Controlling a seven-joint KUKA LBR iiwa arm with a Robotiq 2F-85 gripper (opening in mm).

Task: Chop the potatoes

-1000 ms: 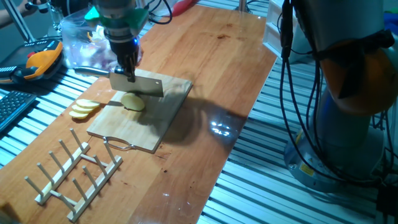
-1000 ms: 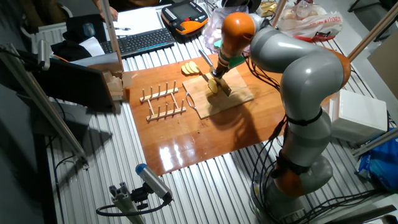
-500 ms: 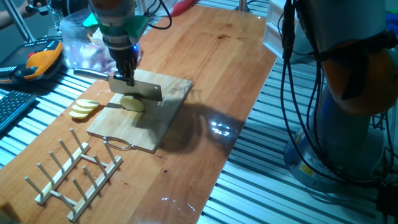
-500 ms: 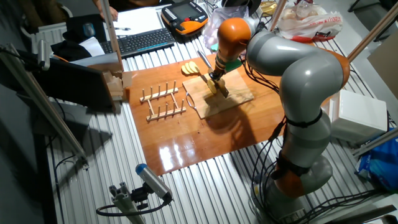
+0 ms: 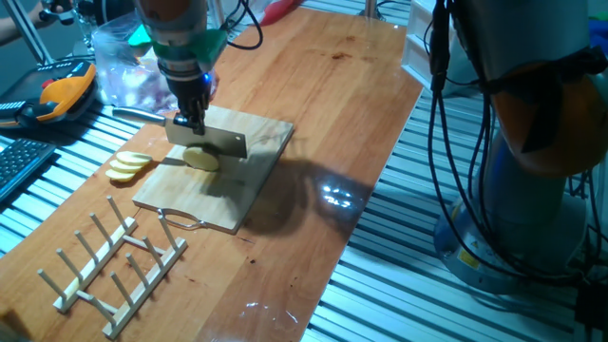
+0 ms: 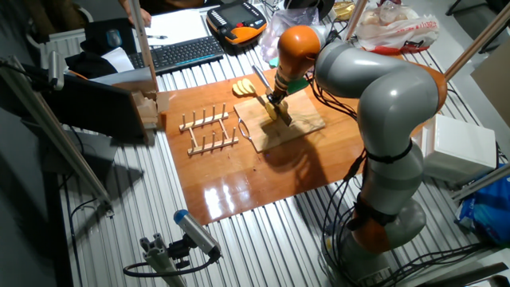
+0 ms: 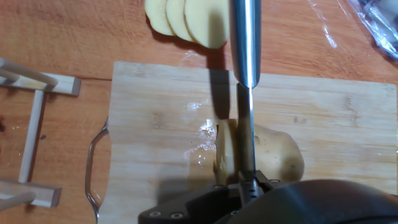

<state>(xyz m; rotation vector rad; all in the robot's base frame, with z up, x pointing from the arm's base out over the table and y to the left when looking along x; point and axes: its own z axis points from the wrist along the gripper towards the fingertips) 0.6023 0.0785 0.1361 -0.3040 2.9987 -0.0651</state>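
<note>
A pale-yellow potato chunk (image 5: 201, 160) lies on the wooden cutting board (image 5: 239, 195). My gripper (image 5: 193, 119) is shut on a knife (image 5: 211, 142) whose blade stands edge-down in the potato. In the hand view the blade (image 7: 247, 134) runs through the potato (image 7: 277, 160), with a thin slice on its left side; the gripper (image 7: 249, 186) sits at the bottom edge. Three cut slices (image 5: 127, 165) lie overlapped on the table just off the board's left edge, also seen in the hand view (image 7: 186, 17). The other fixed view shows the gripper (image 6: 275, 100) over the potato (image 6: 273, 112).
A wooden peg rack (image 5: 112, 263) lies at the front left near the board's metal handle (image 5: 180, 219). A plastic bag (image 5: 123, 66) and an orange pendant (image 5: 59, 92) lie behind the board. The robot base and cables (image 5: 518, 142) stand at the right.
The gripper and knife have shifted slightly left and down, and the blade now sits lower in the potato. The slices and board have not moved.
</note>
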